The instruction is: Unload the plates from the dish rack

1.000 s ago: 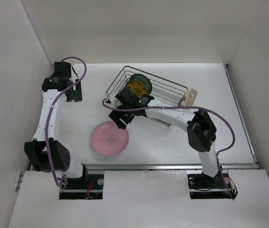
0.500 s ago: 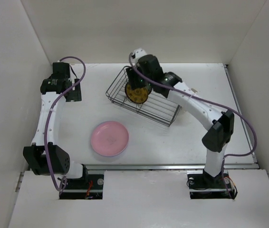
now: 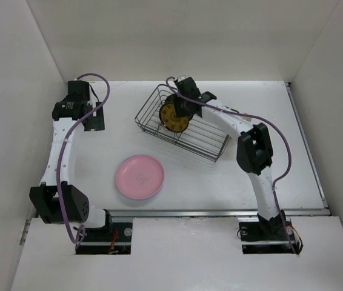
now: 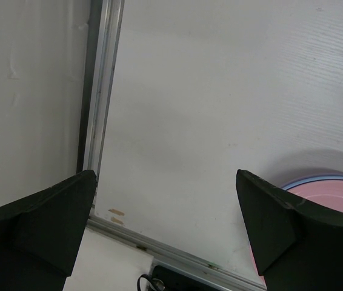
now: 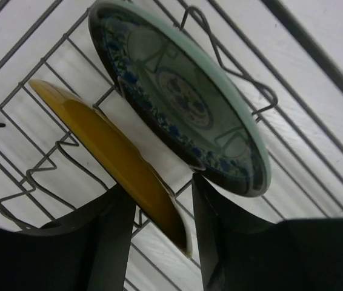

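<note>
We found a glossy mustard-yellow round plate (image 5: 114, 154) standing on edge in the dark wire dish rack (image 5: 262, 97), slotted between its wavy dividers. In the next slot stood a glazed round plate with a pale teal-green rim (image 5: 183, 103), a band of blue flowers and a blue medallion at its centre. It leaned the same way and stood apart from the yellow one. The right gripper (image 5: 162, 189) had its two matte black fingers (image 5: 99, 242) astride the near rim of the yellow plate. One finger seemed to lie against the plate's face, while a thin strip of white showed between the plate and the other finger. The jaws therefore stood narrowed around the rim but not clamped on it. From above, the rack sat aslant at the far middle of the smooth white table (image 3: 220, 176), and the right arm reached over its left end, where the yellow plate stood. Near the front edge, well apart from the rack, a smooth pink round plate (image 3: 140, 177) lay flat, and the left wrist view showed a blue plate edge (image 4: 317, 179) just under its rim. The left gripper (image 4: 165, 182) hung over the table near a brushed metal rail (image 4: 102, 91), its blunt black jaws spread wide with nothing between them. Purple cables (image 3: 89, 79) looped along both white arms.
</note>
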